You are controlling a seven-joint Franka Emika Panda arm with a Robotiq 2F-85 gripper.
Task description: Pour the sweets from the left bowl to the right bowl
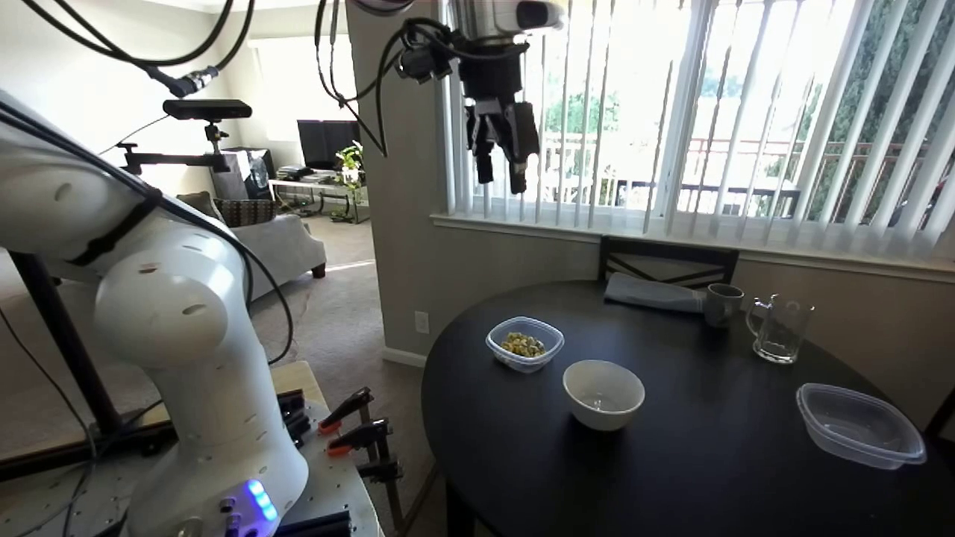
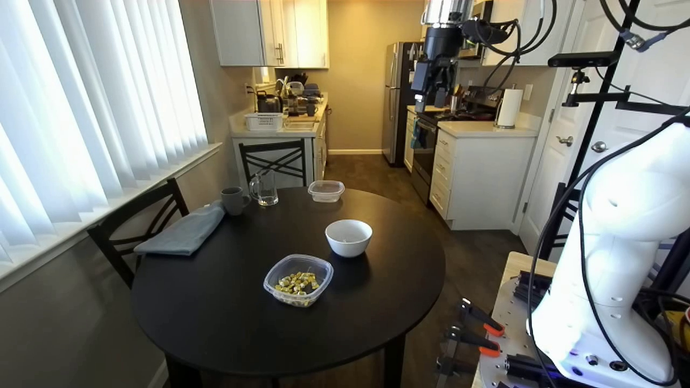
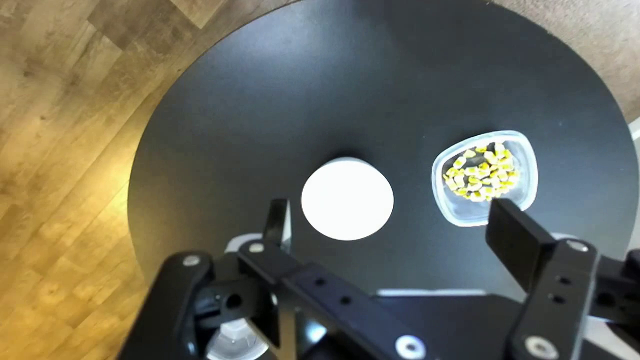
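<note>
The left bowl (image 1: 520, 364), translucent with a rounded-square rim, stands upright on the dark round table. It holds the sweets (image 2: 296, 283), a heap of small yellow-green pieces. The right bowl (image 1: 603, 399), opaque white, stands upright close beside it; no sweets show in it. In the wrist view the white bowl (image 3: 347, 200) is overexposed and lies between the finger lines, while the translucent bowl (image 3: 460, 212) is partly covered by the right-hand finger. My gripper (image 1: 501, 180) is high above the table, apart from both bowls, its fingers (image 3: 392, 215) spread with nothing between them.
The round table (image 2: 215, 323) also bears a wider clear container (image 1: 858, 429), a glass mug (image 1: 780, 332), a grey mug (image 1: 722, 304) and a folded cloth (image 1: 654, 293). Chairs (image 2: 137, 215) stand at its edge. Clamps (image 2: 474, 337) are on the robot's base bench.
</note>
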